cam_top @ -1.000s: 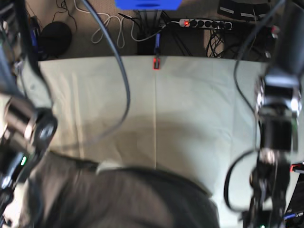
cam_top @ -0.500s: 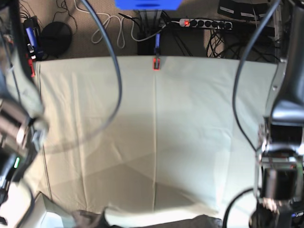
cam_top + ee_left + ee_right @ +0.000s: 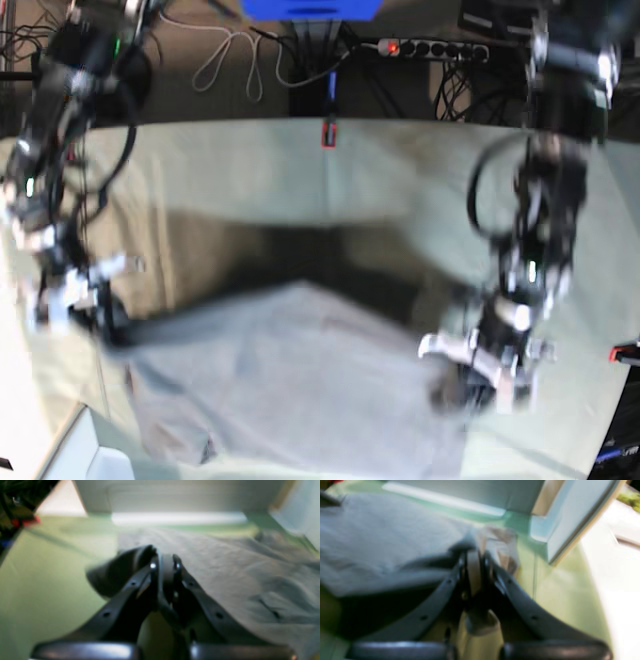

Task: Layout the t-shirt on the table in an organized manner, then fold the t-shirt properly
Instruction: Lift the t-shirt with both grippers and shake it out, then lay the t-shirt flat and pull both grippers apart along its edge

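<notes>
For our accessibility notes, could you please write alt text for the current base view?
Two robot arms hold a grey t-shirt stretched between them over a pale green table, the left gripper and right gripper each closed on its fabric. A red clamp sits at the table's far edge.

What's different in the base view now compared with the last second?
Both arms have swung toward the table's far side, the left gripper and right gripper coming into view. The t-shirt, low in the frame half a second ago, now spreads further up, gripped by both. The red clamp at the far edge and the power strip stayed put.
</notes>
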